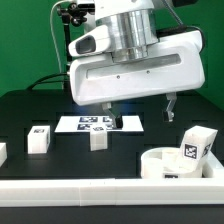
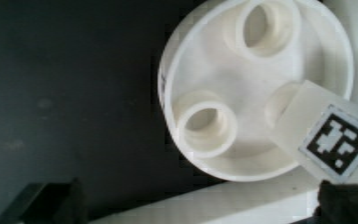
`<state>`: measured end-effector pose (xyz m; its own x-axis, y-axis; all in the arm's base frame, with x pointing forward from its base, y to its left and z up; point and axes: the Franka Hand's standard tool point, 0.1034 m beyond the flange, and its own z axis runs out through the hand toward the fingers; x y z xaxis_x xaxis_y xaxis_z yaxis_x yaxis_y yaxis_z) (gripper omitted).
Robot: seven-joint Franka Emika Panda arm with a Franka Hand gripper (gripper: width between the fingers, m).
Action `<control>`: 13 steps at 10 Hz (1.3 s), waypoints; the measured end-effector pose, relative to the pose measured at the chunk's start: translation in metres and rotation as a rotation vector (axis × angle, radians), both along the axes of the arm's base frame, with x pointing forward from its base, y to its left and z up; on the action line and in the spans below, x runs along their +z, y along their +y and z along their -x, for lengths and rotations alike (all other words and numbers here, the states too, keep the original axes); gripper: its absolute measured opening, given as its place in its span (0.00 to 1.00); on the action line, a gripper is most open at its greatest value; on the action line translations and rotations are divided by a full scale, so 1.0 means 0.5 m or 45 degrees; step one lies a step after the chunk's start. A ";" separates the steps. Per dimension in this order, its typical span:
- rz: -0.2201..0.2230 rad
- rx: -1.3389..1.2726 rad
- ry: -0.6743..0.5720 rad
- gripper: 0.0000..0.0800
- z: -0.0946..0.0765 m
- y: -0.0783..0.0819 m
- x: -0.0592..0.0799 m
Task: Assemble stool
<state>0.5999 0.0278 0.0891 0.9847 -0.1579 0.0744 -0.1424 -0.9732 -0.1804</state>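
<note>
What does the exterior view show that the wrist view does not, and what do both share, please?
Only the exterior view shows the marker board, a leg block on its left, another leg block before the board and the arm's white body. Only the wrist view shows the round sockets in the seat. Both show the seat and the tagged leg block at its edge.
</note>
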 end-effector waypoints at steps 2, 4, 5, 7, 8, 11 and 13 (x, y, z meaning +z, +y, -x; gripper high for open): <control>0.100 0.205 0.015 0.81 0.012 0.009 -0.008; 0.200 0.326 0.010 0.81 0.042 0.025 -0.033; 0.218 0.373 0.013 0.81 0.060 -0.009 -0.046; 0.244 0.440 0.017 0.81 0.073 -0.096 -0.055; 0.239 0.464 0.025 0.81 0.079 -0.131 -0.058; 0.224 0.447 0.036 0.81 0.083 -0.146 -0.060; 0.223 0.443 0.040 0.81 0.087 -0.148 -0.063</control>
